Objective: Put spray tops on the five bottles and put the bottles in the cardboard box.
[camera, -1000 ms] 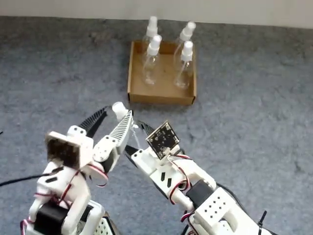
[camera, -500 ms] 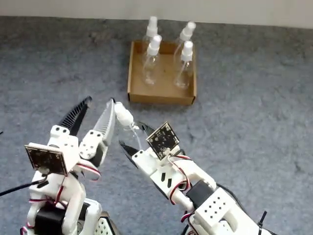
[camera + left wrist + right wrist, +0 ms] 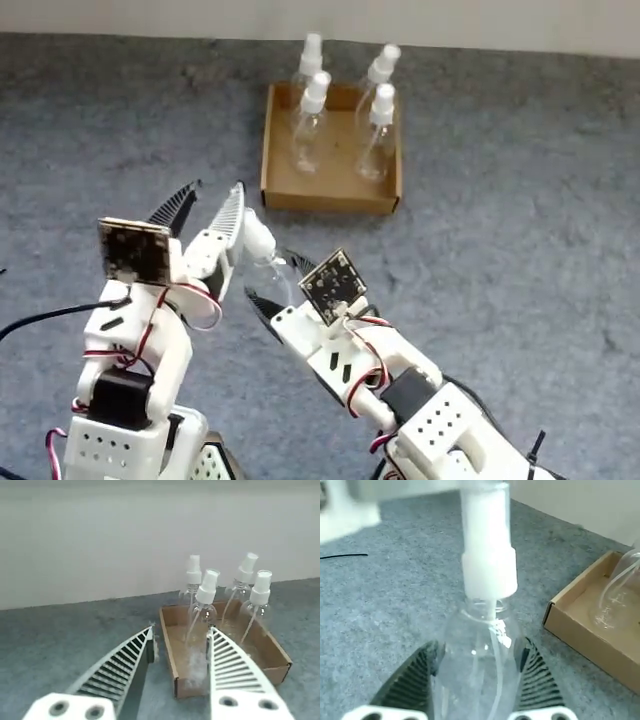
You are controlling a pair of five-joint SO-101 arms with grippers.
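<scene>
My right gripper (image 3: 278, 283) is shut on a clear bottle (image 3: 268, 272) held tilted above the carpet, its body between the black fingers (image 3: 415, 676). A white spray top (image 3: 487, 555) sits on the bottle's neck. My left gripper (image 3: 213, 190) stands open just left of that spray top (image 3: 256, 236), with its white finger (image 3: 228, 215) close beside it. In the left wrist view the open left gripper (image 3: 181, 630) faces the cardboard box (image 3: 182, 687). Several capped bottles (image 3: 312, 120) stand upright in the cardboard box (image 3: 330, 201) at the far middle.
Grey carpet (image 3: 520, 230) covers the table on all sides of the box. A pale wall (image 3: 100, 540) runs just behind the box. A black cable (image 3: 40, 322) lies at the near left beside the left arm's base.
My left gripper, close to the spray top a second ago, has stayed open. It swung away to the left, then came back beside the top. The right arm and its bottle stayed put.
</scene>
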